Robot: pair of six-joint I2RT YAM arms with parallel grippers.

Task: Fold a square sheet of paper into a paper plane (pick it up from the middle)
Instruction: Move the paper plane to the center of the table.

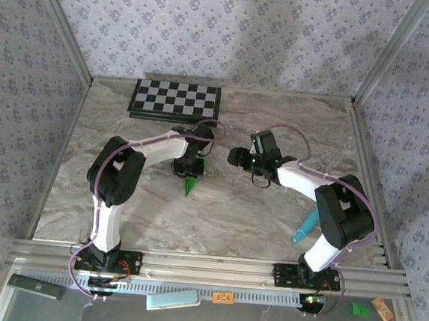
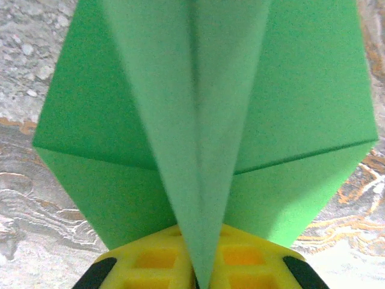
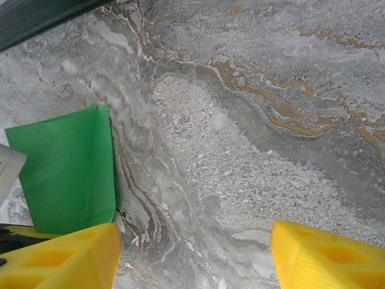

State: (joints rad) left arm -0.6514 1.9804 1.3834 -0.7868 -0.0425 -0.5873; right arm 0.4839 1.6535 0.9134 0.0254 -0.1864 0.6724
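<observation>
The left gripper (image 1: 187,166) is closed, its yellow pads (image 2: 150,265) pinching the centre crease of the bright green folded paper plane (image 1: 191,183). The plane is around the middle of the grey marbled table surface (image 1: 269,225), with its tip pointing toward the near edge. The right gripper (image 3: 195,253) hangs near it, yellow fingers (image 3: 60,259) spread wide apart over bare marble. A black-and-white checkerboard (image 1: 176,99) lies at the far edge.

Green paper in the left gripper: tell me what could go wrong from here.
1. The left gripper pinches the folded green paper only at its centre crease, so the wings could slip or spring open.
2. The right gripper hangs open beside the paper; closing in, it might crumple an edge.
</observation>
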